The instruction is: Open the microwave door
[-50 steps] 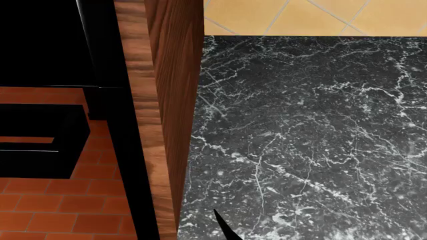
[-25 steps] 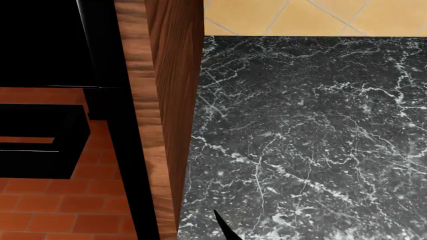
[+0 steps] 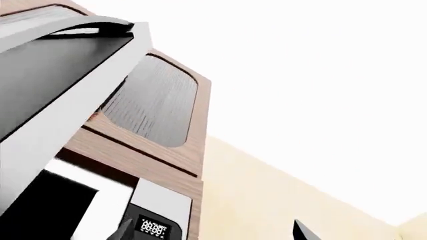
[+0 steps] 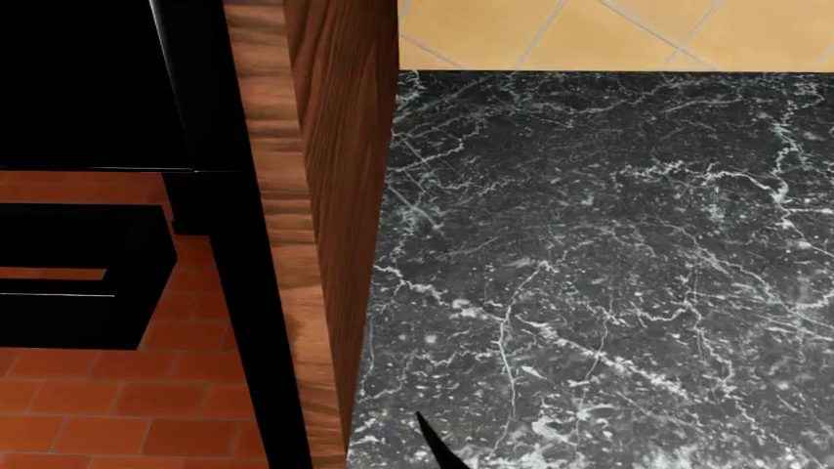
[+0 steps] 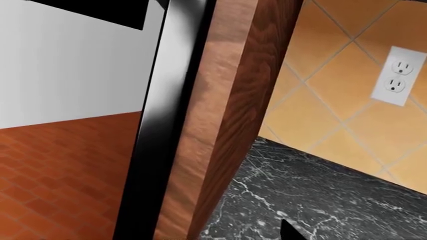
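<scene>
In the left wrist view the microwave [image 3: 160, 207] sits under a wooden wall cabinet [image 3: 157, 107], its lit digital display [image 3: 152, 229] facing me. The microwave door [image 3: 63, 100], white-framed with dark glass, stands swung out from the body, and the dark cavity [image 3: 40, 212] shows behind it. My left gripper [image 3: 213, 235] is open and holds nothing, its two dark fingertips [image 3: 124, 233] wide apart just below the display. My right gripper [image 5: 207, 235] is open over the counter. Only one of its fingertips [image 5: 291, 233] shows.
A black marble counter [image 4: 600, 274] meets a tiled wall [image 5: 333, 100] with a white outlet [image 5: 398, 75]. A tall wooden cabinet side [image 4: 342, 195] with a black strip [image 4: 248, 293] borders the counter's left. Terracotta floor [image 4: 92, 410] lies beyond. A black fingertip [image 4: 437, 445] pokes in.
</scene>
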`<state>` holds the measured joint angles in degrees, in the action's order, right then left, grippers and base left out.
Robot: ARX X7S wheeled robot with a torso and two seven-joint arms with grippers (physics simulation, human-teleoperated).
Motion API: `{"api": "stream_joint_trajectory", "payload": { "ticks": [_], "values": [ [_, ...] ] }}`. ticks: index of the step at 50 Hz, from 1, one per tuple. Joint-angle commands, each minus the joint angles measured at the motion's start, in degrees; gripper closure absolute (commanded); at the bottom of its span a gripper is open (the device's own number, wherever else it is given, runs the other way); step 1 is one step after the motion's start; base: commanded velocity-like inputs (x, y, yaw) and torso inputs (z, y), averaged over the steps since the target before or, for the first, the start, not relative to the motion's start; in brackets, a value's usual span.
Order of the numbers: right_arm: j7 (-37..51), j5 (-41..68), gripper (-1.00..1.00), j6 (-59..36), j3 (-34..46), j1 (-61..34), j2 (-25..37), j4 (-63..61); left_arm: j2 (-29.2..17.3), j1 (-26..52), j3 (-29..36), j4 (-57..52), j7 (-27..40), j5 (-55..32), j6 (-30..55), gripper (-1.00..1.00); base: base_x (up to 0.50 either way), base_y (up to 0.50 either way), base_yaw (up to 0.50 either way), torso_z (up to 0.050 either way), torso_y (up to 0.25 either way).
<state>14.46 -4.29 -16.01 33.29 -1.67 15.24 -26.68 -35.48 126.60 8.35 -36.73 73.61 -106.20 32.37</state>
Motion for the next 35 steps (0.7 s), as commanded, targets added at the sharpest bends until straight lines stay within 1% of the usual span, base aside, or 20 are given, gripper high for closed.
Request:
{"api": "stream_joint_trajectory", "payload": {
  "ticks": [1, 2, 5, 8, 9, 11, 19, 22, 28, 35],
  "values": [
    [0.0, 0.6, -1.0, 1.4, 0.4, -0.3, 0.0, 1.9, 11.1, -8.4, 11.2, 3.9, -5.4, 13.9, 5.8, -1.0, 0.0, 0.0, 0.0, 0.0, 0.0],
    [-0.1, 0.6, -1.0, 1.3, 0.5, -0.3, 0.1, 1.7, 12.6, -8.6, 12.5, 4.2, -5.8, 16.0, 5.8, -1.0, 0.0, 0.0, 0.0, 0.0, 0.0],
    [-0.1, 0.8, -1.0, 1.9, 0.4, -0.2, 0.3, 1.8, 15.3, -10.4, 15.9, 4.4, -5.9, 19.2, 6.3, -1.0, 0.0, 0.0, 0.0, 0.0, 0.0],
    [-0.1, 1.0, -1.0, 1.8, 0.3, -0.1, 0.4, 1.4, 16.2, -14.3, 18.8, 5.0, -7.7, 23.5, 6.3, -1.0, 0.0, 0.0, 0.0, 0.0, 0.0],
    [0.0, 1.0, -1.0, 1.9, 0.3, -0.1, 0.4, 1.3, 16.1, -15.1, 19.3, 5.2, -8.1, 24.5, 6.3, -1.0, 0.0, 0.0, 0.0, 0.0, 0.0],
    [0.0, 1.2, -1.0, 2.3, 0.3, -0.1, 0.4, 1.7, 15.5, -19.0, 21.5, 6.8, -11.1, 29.4, 5.6, -1.0, 0.0, 0.0, 0.0, 0.0, 0.0],
    [0.1, 1.5, -1.0, 2.4, 0.4, -0.4, 0.3, 2.2, 12.0, -26.0, 24.6, 15.0, -20.4, 41.2, 1.3, -1.0, 0.0, 0.0, 0.0, 0.0, 0.0],
    [0.2, 1.5, -1.0, 1.9, 0.4, -0.4, 0.4, 1.7, 11.4, -27.2, 24.6, 17.4, -22.0, 42.8, 0.0, -1.0, 0.0, 0.0, 0.0, 0.0, 0.0],
    [0.4, 1.7, -1.0, 2.6, 0.4, -0.3, 0.6, 2.3, 10.5, -29.0, 26.3, 24.3, -25.7, 48.9, -2.8, -1.0, 0.0, 0.0, 0.0, 0.0, 0.0],
    [0.6, 1.8, -1.0, 2.1, 0.5, -0.3, 0.6, 1.9, 9.5, -28.0, 26.2, 29.3, -27.9, 52.0, -4.4, -1.0, 0.0, 0.0, 0.0, 0.0, 0.0]
  ]
}}
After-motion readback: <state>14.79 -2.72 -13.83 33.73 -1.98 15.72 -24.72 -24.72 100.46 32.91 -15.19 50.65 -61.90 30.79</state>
